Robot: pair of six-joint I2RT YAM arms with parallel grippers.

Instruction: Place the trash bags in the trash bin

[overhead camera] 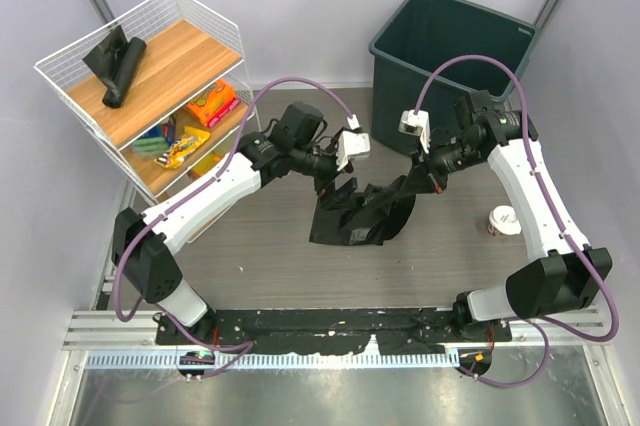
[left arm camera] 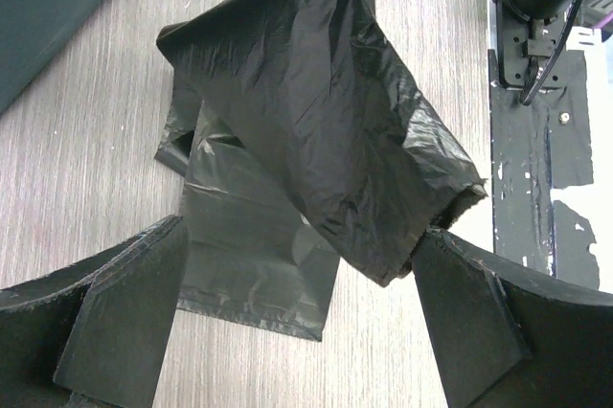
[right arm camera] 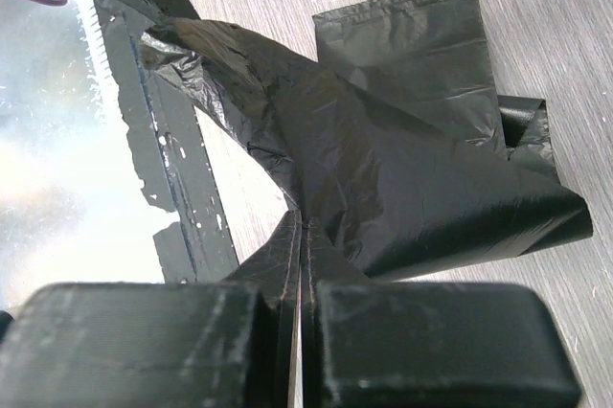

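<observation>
A crinkled black trash bag (overhead camera: 375,208) hangs from my right gripper (overhead camera: 420,179), which is shut on its upper edge; the pinch shows in the right wrist view (right arm camera: 303,226). The bag's lower part drapes onto a flat folded black bag (left arm camera: 251,236) lying on the table. My left gripper (overhead camera: 335,184) is open beside the hanging bag; in the left wrist view (left arm camera: 302,236) its wide-spread fingers (left arm camera: 129,307) flank the bag's lower corner (left arm camera: 383,236) without holding it. A rolled black trash bag (overhead camera: 115,64) lies on the rack's top shelf. The dark green trash bin (overhead camera: 400,51) stands at the back right.
A white wire shelf rack (overhead camera: 70,81) at the back left holds colourful snack packets (overhead camera: 210,104) on its lower shelves. A paper cup (overhead camera: 504,220) stands beside the right arm. A black taped strip (overhead camera: 330,331) runs along the near table edge.
</observation>
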